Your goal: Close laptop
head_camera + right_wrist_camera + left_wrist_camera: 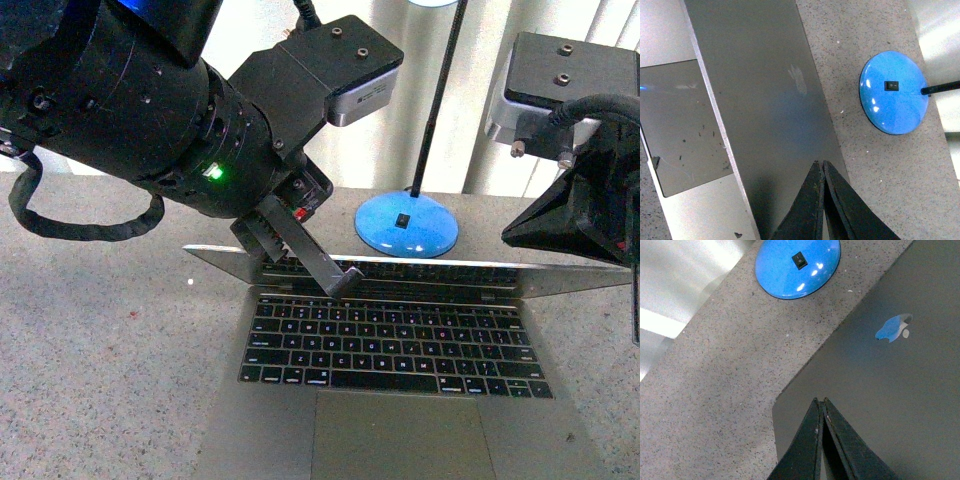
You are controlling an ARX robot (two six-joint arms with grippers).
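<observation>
Silver-grey is being shown by the laptop (250, 435) across its deck and lid, while its keys (390, 345) are being displayed in black with white lettering. A pale blue tint is being reflected in the logo (893, 330). The lamp base (430, 235) is being seen in glossy bright blue, its switch (401, 220) and stem (438, 100) in black. The table (100, 330) is being rendered in grey speckled with dark flecks. Both the left gripper (821, 402) and the right gripper (821, 164) are being shown in matte black, and a green glow is being given off by a small light (212, 172).
</observation>
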